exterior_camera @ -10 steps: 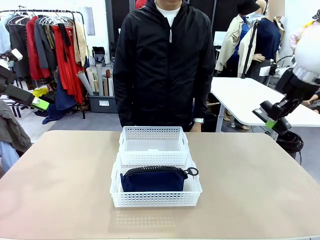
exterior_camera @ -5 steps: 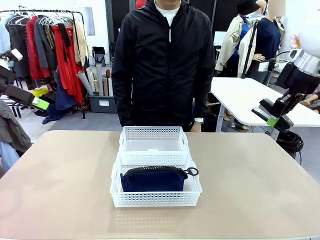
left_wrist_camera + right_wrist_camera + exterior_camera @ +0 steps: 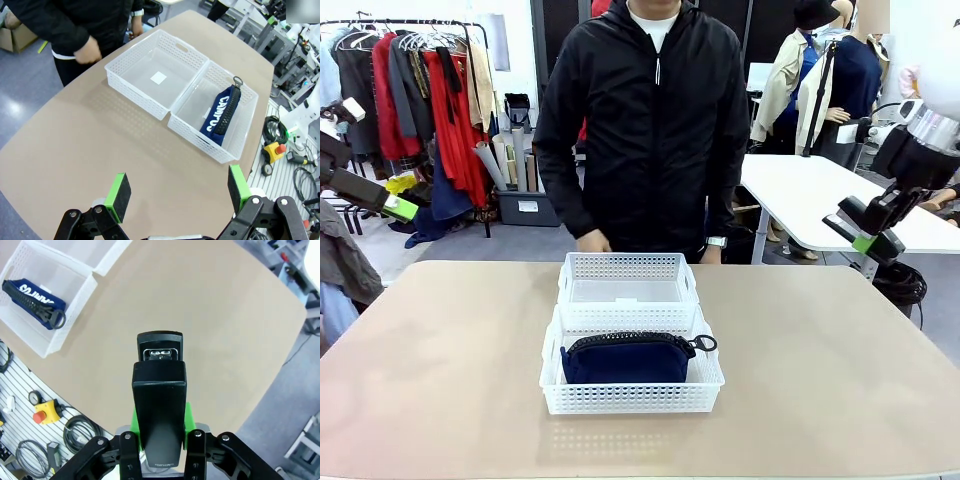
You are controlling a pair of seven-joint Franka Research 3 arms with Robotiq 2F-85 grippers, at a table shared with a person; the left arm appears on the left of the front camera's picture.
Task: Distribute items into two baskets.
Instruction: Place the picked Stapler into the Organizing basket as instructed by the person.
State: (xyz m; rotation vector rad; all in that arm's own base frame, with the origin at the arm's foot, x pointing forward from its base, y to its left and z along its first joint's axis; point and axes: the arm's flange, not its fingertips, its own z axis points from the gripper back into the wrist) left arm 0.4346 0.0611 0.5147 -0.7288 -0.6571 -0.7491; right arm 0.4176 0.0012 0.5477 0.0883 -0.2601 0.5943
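1. The navy pouch [image 3: 628, 360] lies in the near basket [image 3: 632, 397]; the far basket [image 3: 627, 268] touches it, both mid-counter [image 3: 440, 370].
2. The black stapler [image 3: 159, 412] sits clamped in the right gripper [image 3: 863, 243], raised off the counter's right edge.
3. The left gripper [image 3: 177, 192] hangs with fingers spread, carrying nothing.
4. A person's hand [image 3: 592, 241] hovers behind the far basket.

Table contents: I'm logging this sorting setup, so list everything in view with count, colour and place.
Baskets: two, white; near basket and far basket touching at table centre.
Pouch: one, navy blue, in the near basket.
Stapler: one, black, held above the table's right side.
Table: one, beige.
Person: one, black jacket, at the far edge, hand near the far basket.
Left pincer: open, raised at left.
Right pincer: shut on the stapler.
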